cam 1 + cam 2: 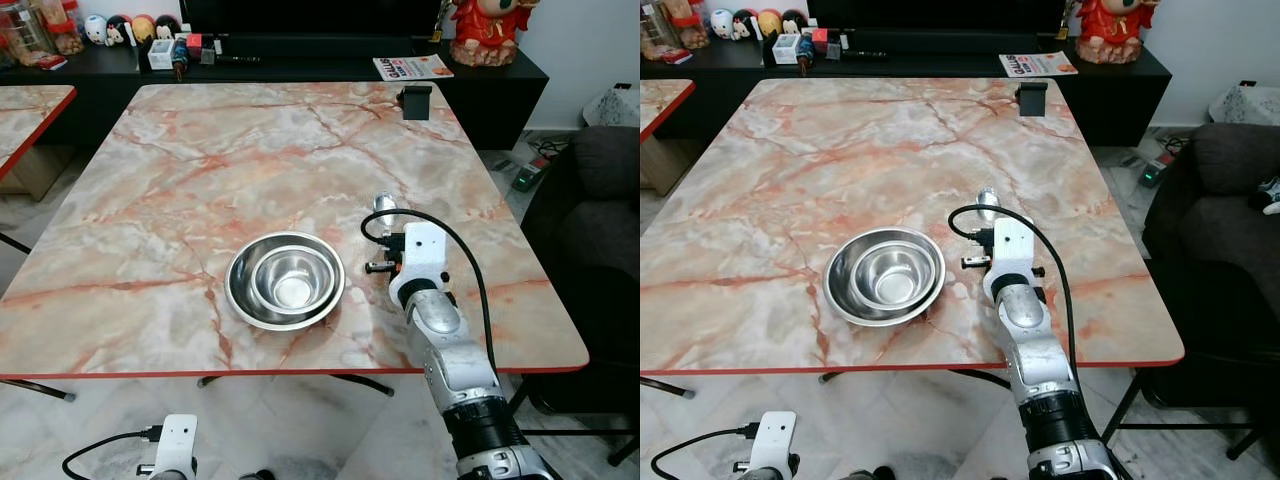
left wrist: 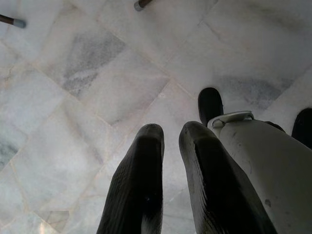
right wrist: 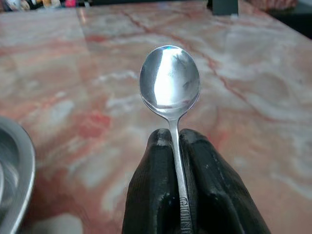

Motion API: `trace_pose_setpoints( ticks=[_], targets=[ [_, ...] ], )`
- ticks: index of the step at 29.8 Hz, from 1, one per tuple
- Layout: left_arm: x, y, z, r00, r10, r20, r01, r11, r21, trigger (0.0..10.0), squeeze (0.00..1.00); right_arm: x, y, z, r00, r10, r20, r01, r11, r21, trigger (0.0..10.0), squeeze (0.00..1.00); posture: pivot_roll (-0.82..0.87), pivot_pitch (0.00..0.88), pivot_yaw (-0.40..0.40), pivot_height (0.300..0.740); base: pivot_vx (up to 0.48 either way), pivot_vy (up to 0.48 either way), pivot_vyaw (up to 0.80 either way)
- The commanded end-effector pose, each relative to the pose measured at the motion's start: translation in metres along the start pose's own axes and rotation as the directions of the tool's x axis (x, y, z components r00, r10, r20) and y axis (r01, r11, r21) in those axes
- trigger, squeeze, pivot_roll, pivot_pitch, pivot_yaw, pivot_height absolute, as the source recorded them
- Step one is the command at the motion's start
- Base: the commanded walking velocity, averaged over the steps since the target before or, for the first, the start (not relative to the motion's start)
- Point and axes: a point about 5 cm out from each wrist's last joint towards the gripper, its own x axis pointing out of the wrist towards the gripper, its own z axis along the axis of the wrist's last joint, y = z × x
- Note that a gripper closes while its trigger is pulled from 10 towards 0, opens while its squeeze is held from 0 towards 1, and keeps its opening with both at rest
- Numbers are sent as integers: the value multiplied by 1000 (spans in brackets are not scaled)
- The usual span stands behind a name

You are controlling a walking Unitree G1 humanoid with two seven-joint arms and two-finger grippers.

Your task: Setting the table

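You are in the placing step: the right gripper (image 3: 175,141) has its two black fingers (image 3: 151,195) pinched on the handle of a spoon (image 3: 169,83), and the spoon hangs over the marble table (image 1: 200,150), just to the right of the nested steel bowls (image 1: 286,279) and apart from them. Judging by the setting so far, the spoon belongs beside those bowls, so your next move calls for lowering the wrist until the spoon lies close to flat on the tabletop, keeping it clear of the bowl rim, and only then parting the fingers. The handle is thin and slick, so it could swing or skid if you let go from any height. The spoon is polished metal, its oval head pointing away from the gripper towards the far side of the table, bright with reflections, and some stamped lettering runs down the handle between the fingers, too small to read. Your left gripper (image 2: 170,146) hangs idle well below the bowls, over the pale floor tiles (image 2: 87,97), with its fingers close together and holding nothing.
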Motion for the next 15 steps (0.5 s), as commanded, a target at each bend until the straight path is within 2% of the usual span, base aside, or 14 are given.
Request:
trace_pose_setpoints(
  ticks=[1,15],
  targets=[
    [-1,2,-6,1000,8,-25,-8,1000,-5,10000,0,2,-1,0,1000,-7,-24,6,1000,-12,10000,0,-60,146,-13,740,0,0,0],
    [-1,1,-6,999,8,-31,-8,1000,-1,10000,0,0,0,-11,994,-6,-111,2,1000,-29,10000,0,-59,147,-15,740,0,0,0]
  ],
)
